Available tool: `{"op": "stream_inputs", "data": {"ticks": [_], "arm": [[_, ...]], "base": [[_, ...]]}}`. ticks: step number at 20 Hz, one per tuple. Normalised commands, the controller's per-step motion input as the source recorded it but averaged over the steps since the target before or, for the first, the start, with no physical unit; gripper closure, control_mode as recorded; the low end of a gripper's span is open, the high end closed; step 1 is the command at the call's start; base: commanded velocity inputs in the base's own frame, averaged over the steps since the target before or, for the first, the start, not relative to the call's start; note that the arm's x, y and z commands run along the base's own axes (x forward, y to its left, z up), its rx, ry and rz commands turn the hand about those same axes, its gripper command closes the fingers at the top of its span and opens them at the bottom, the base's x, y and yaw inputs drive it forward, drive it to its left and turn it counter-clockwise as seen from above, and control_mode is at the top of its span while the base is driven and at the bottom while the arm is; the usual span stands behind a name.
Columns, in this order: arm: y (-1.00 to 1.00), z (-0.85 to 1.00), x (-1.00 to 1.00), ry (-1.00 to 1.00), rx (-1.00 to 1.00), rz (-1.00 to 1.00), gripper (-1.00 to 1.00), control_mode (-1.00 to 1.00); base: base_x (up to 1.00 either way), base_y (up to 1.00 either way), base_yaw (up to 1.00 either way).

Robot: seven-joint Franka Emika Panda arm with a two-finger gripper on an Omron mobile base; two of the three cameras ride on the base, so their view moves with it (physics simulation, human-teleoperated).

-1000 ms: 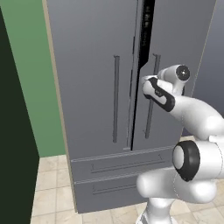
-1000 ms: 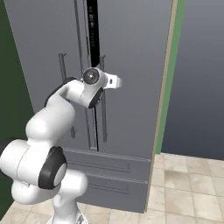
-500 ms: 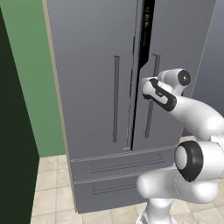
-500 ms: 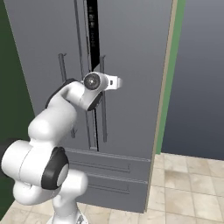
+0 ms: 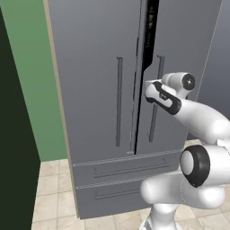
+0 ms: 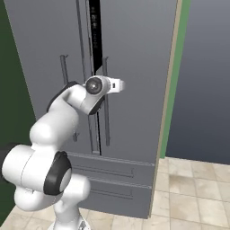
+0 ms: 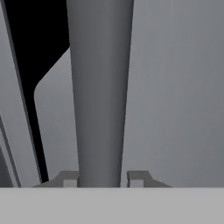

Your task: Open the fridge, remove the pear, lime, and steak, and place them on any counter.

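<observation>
The tall grey fridge (image 5: pixel 90 67) stands with both doors shut and a black centre strip (image 5: pixel 150 31) between them. My gripper (image 7: pixel 101 178) is at the right door's vertical bar handle (image 7: pixel 100 87), about a third of the way down it (image 5: pixel 158 72). In the hand view the bar runs between my two fingertips (image 7: pixel 69 178), which press against its sides, so the gripper is shut on it. In the right base view my hand (image 6: pixel 96 85) covers that stretch of the handle. The pear, lime and steak are hidden behind the doors. The counter is out of view.
The left door's bar handle (image 5: pixel 119 101) is a short way left of my hand. Two drawers (image 5: pixel 121 168) lie under the doors. A green wall (image 5: pixel 27 67) flanks the fridge on the left, a dark grey panel (image 6: pixel 206 76) on the right, and beige floor tiles (image 6: pixel 193 188) lie below.
The fingers have closed in from wide open onto the right door's handle. The hand edged slightly down; the doors have not moved.
</observation>
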Motion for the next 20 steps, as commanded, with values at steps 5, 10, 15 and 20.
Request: {"op": "stream_inputs", "data": {"ticks": [5, 10, 15, 20], "arm": [[0.00, 0.00, -0.03, 0.01, 0.00, 0.00, 1.00, -1.00], [-0.08, -0.09, -0.24, 0.01, 0.00, 0.00, 1.00, -1.00], [-0.40, -0.12, -0.51, 0.05, -0.02, 0.00, 1.00, -1.00], [-0.69, -0.17, -0.96, 0.03, -0.04, 0.01, 1.00, -1.00]], "base": [[0.00, 0.00, 0.00], [0.00, 0.00, 0.00], [0.00, 0.00, 0.00], [0.00, 0.00, 0.00]]}}
